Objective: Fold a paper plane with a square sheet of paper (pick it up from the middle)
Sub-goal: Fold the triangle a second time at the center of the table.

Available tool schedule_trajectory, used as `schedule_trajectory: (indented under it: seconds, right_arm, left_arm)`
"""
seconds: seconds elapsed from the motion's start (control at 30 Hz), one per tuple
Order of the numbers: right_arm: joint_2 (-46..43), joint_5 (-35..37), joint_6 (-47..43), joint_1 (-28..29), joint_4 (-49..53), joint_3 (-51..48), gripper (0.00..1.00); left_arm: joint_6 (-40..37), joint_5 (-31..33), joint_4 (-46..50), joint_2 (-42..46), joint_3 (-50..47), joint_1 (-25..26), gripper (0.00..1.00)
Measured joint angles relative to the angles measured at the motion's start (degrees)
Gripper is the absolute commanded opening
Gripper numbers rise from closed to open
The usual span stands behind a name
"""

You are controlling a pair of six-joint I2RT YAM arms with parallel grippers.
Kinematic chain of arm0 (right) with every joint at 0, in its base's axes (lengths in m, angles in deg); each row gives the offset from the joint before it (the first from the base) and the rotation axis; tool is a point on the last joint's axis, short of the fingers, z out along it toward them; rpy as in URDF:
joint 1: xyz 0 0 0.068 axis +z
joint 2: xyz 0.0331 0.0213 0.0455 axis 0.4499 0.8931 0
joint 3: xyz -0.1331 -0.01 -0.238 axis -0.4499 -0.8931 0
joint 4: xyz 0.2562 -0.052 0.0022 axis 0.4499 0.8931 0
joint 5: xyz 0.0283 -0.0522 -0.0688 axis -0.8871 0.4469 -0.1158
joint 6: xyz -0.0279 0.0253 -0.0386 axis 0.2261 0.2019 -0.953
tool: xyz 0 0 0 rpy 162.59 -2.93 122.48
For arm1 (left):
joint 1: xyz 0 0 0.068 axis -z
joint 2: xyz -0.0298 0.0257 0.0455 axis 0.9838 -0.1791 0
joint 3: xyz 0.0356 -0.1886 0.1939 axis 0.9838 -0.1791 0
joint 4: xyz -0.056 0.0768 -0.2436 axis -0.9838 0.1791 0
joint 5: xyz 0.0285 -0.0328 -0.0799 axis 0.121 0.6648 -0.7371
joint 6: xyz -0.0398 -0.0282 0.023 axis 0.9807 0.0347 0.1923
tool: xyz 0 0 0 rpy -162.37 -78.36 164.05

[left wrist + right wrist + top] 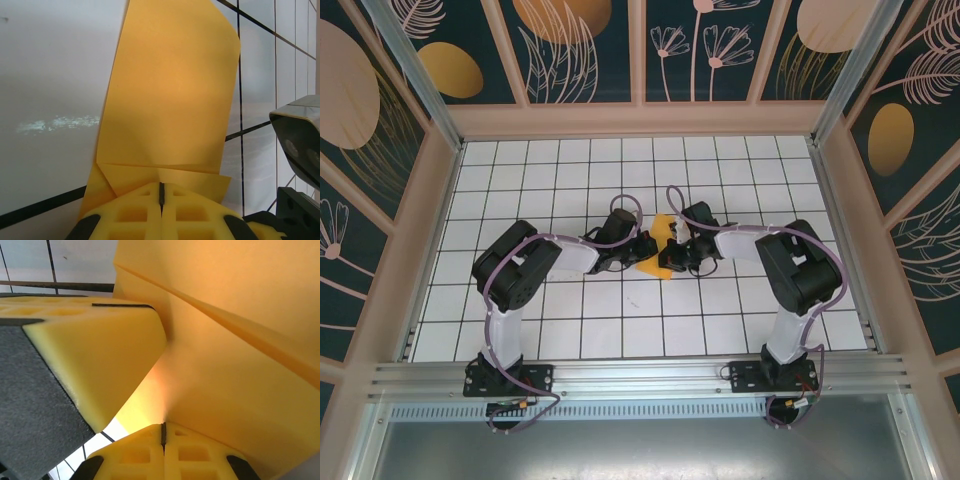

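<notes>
The orange-yellow sheet of paper (653,267) is partly folded and held by both grippers on the middle of the white grid table (570,320). My left gripper (645,250) comes in from the left and my right gripper (675,252) from the right, almost touching. In the left wrist view the paper (170,90) stretches ahead with a folded flap near the shut yellow fingers of the left gripper (161,192), which pinch its lower edge. In the right wrist view the right gripper (163,432) is shut on the creased paper (240,390), with a left finger (100,345) close by.
The right arm's wrist camera housing (300,135) sits close at the right of the left wrist view. Patterned enclosure walls (430,200) ring the table on three sides. An aluminium rail (640,375) carrying both arm bases runs along the near edge.
</notes>
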Motion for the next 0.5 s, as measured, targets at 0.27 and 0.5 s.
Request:
schedule_trajectory:
  seconds: [0.27,0.5]
  right_arm:
    - [-3.17,0.35,-2.12,0.20,-1.38,-4.24,0.04]
    - [-6.21,-0.90,-3.17,0.20,-1.92,-8.39,0.04]
  left_arm:
    - [0.00,0.90,0.24,0.00,0.00,0.15,0.06]
    - [0.00,1.27,0.28,0.00,0.00,0.26,0.06]
